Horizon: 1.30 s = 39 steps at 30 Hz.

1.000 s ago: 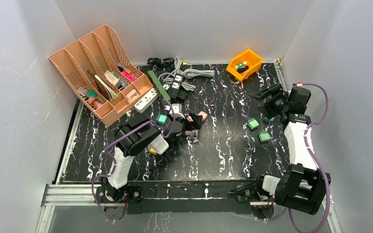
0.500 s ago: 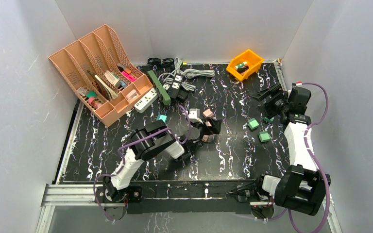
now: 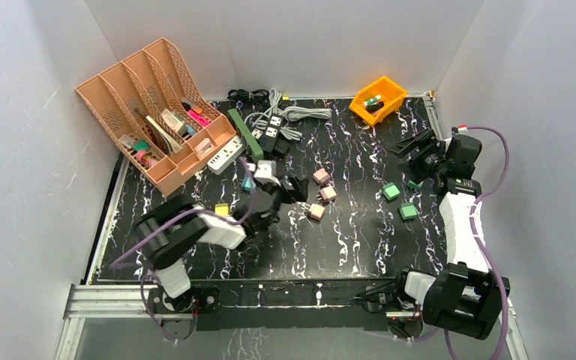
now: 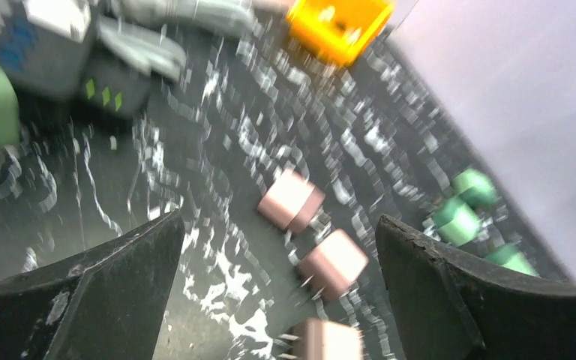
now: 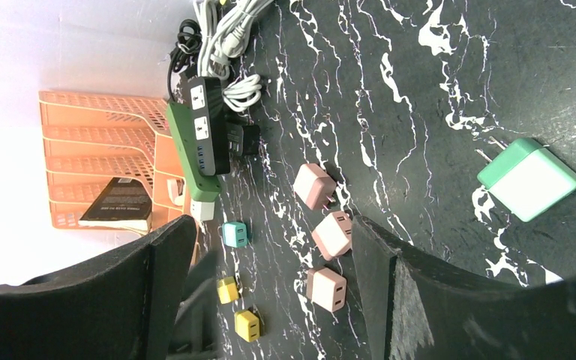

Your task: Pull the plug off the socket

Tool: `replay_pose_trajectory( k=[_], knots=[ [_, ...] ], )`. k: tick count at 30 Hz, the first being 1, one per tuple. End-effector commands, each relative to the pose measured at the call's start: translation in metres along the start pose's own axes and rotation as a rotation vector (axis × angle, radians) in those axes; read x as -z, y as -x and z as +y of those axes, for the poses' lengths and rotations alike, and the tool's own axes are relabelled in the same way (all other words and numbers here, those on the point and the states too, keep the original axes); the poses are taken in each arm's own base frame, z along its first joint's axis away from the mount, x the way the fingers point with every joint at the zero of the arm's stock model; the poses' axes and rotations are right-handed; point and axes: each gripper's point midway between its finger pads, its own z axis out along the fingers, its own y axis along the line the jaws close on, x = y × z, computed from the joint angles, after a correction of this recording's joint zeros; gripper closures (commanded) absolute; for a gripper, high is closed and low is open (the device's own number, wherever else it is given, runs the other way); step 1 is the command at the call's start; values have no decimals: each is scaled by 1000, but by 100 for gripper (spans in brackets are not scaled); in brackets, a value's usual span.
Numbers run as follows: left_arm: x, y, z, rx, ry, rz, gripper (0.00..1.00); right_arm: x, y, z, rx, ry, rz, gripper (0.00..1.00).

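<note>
While left pincer hangs wide, empty, three pink plugs lie loose on counter just ahead, between its fingers. Right pincer likewise wide, empty.

Farther beyond left pincer: black strip, black plug touching it, apparently seated.

Judgement: pull not made; reach, grasp, pull all left.

Left wrist blurred, strip cropped. Right wrist shows strip sharp, plus yellow plugs behind left pincer.
</note>
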Motion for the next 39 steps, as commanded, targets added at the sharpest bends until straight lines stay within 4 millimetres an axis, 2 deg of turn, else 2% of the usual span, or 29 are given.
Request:
replay_pose_trajectory(
  k=[1, 2, 4, 7, 9, 11, 13, 16, 18, 21, 24, 28, 30, 34, 37, 39],
  knots=[
    [32, 97, -16, -87, -48, -87, 2, 6, 7, 21, 65, 63, -28, 16],
    [37, 109, -6, -79, -10, -57, 2, 5, 7, 21, 65, 66, -25, 16],
    [44, 120, 27, -68, 100, 44, 2, 3, 6, 21, 66, 68, -19, 16],
    [55, 127, 76, -78, 250, 177, 2, 1, 6, 22, 71, 70, -17, 17],
    [62, 118, 96, -95, 280, 264, 1, 0, 5, 22, 72, 69, -14, 17],
    [67, 102, 112, -87, 289, 366, 2, -1, 4, 21, 72, 67, -14, 17],
    [69, 85, 119, -62, 272, 457, 6, -1, 3, 20, 71, 67, -11, 17],
    [63, 39, 130, 19, 248, 597, 11, 1, 2, 19, 79, 61, -15, 17],
    [53, 23, 147, 32, 297, 618, 11, 3, 0, 17, 86, 54, -14, 17],
    [34, 7, 160, 31, 328, 644, 24, 3, -9, 9, 75, 48, 1, 18],
    [23, 2, 168, 14, 359, 646, 33, 1, -6, 9, 91, 46, -1, 18],
    [18, 6, 172, -6, 377, 641, 33, -3, -8, 8, 83, 54, 14, 18],
    [18, 4, 176, -18, 396, 652, 31, -4, -8, 7, 82, 56, 15, 18],
    [17, -1, 183, -30, 431, 668, 20, -4, -9, 7, 80, 56, 19, 18],
    [14, -2, 186, -43, 437, 670, 18, -5, -9, 7, 81, 62, 23, 18],
    [13, -2, 188, -56, 440, 674, 20, -5, -9, 7, 82, 61, 25, 18]
  ],
)
